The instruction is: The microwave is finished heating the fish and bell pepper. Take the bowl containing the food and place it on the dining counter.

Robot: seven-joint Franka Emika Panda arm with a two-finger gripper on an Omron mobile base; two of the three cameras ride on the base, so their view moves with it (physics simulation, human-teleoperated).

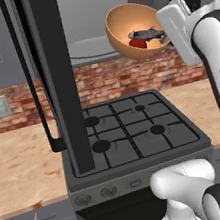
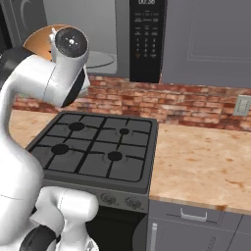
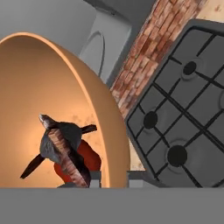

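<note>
The microwave (image 1: 91, 18) door hangs wide open on the left, swung out over the stove's (image 1: 130, 129) left side. The bowl (image 1: 137, 30) is up in the air in front of the cavity, above the back of the stove and clear of the worktop (image 1: 24, 162), tipped noticeably. Inside it, the fish (image 1: 146, 34) lies on top of the bell pepper (image 1: 138, 43) (both against the low side). The hand (image 3: 114, 180) is clamped nearly closed on the bowl's rim, at its right.
</note>
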